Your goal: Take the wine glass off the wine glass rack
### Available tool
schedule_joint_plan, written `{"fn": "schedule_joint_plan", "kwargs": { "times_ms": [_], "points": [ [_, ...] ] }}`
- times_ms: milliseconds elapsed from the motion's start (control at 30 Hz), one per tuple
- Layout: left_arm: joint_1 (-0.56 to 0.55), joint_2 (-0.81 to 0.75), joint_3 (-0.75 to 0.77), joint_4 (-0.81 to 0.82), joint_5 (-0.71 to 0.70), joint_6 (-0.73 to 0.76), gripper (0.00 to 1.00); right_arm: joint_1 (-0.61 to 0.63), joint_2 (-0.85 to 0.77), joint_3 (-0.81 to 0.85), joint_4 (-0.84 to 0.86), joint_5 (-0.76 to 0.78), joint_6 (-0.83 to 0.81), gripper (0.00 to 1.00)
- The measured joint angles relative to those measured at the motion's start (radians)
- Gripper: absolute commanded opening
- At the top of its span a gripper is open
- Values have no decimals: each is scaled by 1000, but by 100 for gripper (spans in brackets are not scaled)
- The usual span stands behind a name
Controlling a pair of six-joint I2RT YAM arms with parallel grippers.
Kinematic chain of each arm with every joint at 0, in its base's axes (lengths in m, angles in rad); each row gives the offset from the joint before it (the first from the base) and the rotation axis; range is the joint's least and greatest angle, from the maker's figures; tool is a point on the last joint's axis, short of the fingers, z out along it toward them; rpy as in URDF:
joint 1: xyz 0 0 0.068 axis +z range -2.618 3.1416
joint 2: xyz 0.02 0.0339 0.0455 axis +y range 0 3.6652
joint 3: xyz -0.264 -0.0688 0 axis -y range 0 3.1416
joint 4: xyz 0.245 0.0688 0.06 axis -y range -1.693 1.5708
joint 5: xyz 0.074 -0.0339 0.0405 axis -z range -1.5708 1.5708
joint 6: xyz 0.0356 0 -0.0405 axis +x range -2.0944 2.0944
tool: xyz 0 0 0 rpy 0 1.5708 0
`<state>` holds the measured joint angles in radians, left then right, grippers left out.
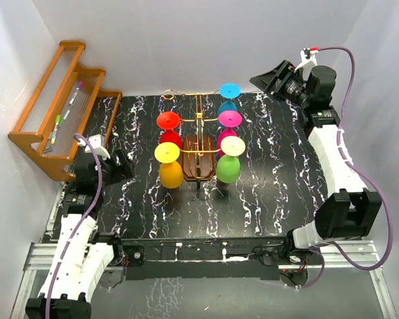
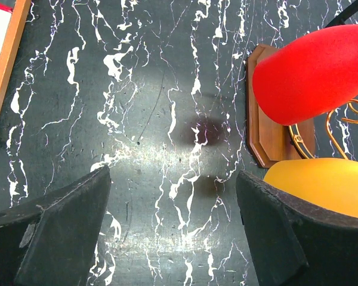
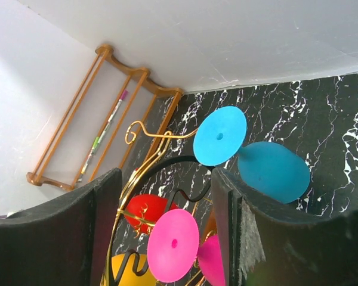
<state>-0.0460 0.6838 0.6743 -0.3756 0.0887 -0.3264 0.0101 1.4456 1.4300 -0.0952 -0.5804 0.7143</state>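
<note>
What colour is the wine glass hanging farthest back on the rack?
Light blue, bowl and foot alike. The wine glass shows best in the right wrist view.

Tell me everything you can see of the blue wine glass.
The blue wine glass is opaque matte cyan and looks like plastic: a flat round foot, a short stem and a rounded bowl. It hangs upside down, foot uppermost, on the right side of the wine glass rack, at its far end, behind the pink glass. Only the rack's gold wire appears to carry it.
</note>
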Motion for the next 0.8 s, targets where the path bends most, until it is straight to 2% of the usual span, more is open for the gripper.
{"fn": "schedule_joint_plan", "kwargs": {
  "times_ms": [200,600,800],
  "points": [
    [0,0,0,0,1,0,84,0,66,36,-13,-21,21,65],
    [0,7,0,0,4,-6,84,0,356,336,-101,-70,26,57],
    [0,9,0,0,4,-7,84,0,473,388,-127,-101,43,53]
  ]
}}
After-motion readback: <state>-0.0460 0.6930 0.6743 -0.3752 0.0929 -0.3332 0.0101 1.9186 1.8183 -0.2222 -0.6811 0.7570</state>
